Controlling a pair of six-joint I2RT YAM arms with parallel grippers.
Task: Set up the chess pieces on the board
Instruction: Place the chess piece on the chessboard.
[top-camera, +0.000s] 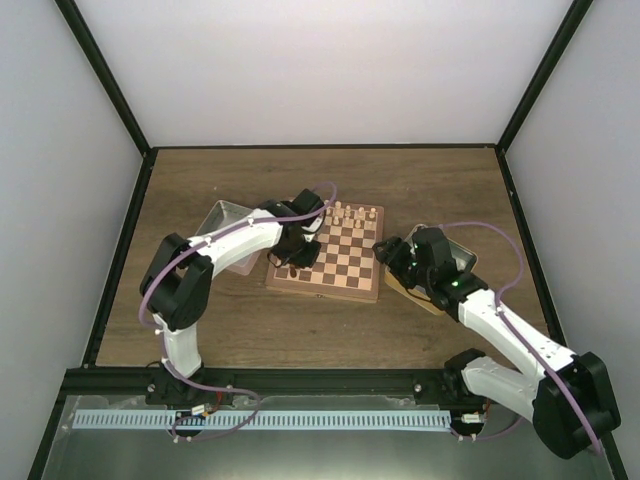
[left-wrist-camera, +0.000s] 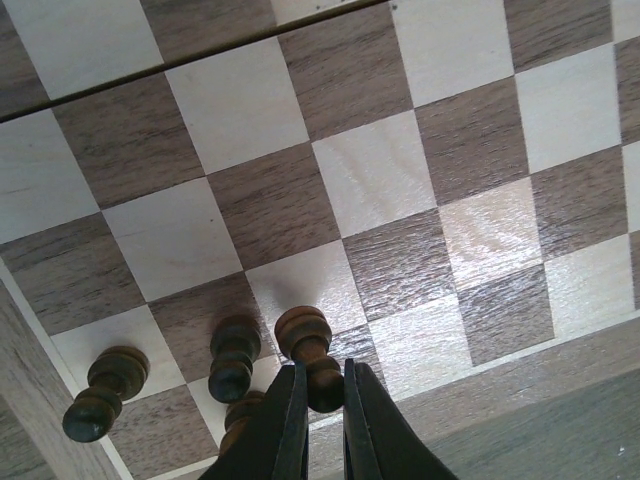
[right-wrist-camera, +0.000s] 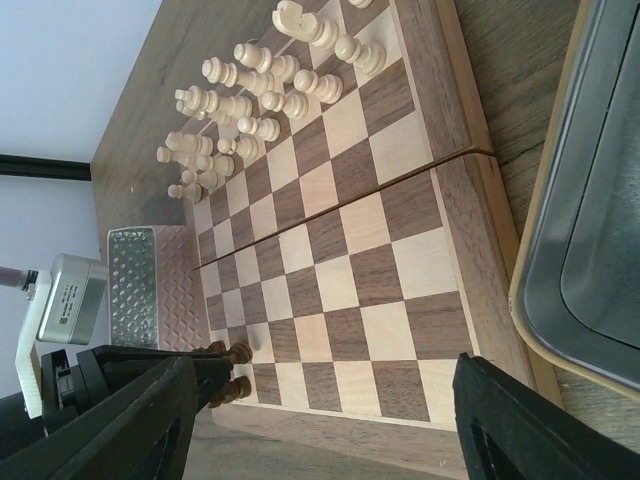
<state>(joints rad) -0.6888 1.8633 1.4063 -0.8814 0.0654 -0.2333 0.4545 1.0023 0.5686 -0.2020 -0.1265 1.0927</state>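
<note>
Placing one dark pawn (left-wrist-camera: 308, 350), judged the step in hand.

- Dark pawn: pinched by its head by the left gripper (left-wrist-camera: 320, 385), whose fingers are closed on it to a narrow gap. It sits over the near-left corner of the board (left-wrist-camera: 400, 200). Whether its base rests on the square cannot be told.
- Other dark chessmen (left-wrist-camera: 233, 358): three, standing just beside the pawn in the same corner.
- Cream chessmen (right-wrist-camera: 215, 102): clustered along the board's far edge.
- Right gripper (right-wrist-camera: 325, 410): spread wide, holding nothing, just off the board's right side.
- Tin (right-wrist-camera: 600, 200): on the tabletop (top-camera: 420, 180), near the board's right edge.

Progress: the dark side seems barely begun.

Next move calls for seating the pawn flat and centred on its square. The fingers then part only slightly and lift straight up, sparing the close neighbours.
</note>
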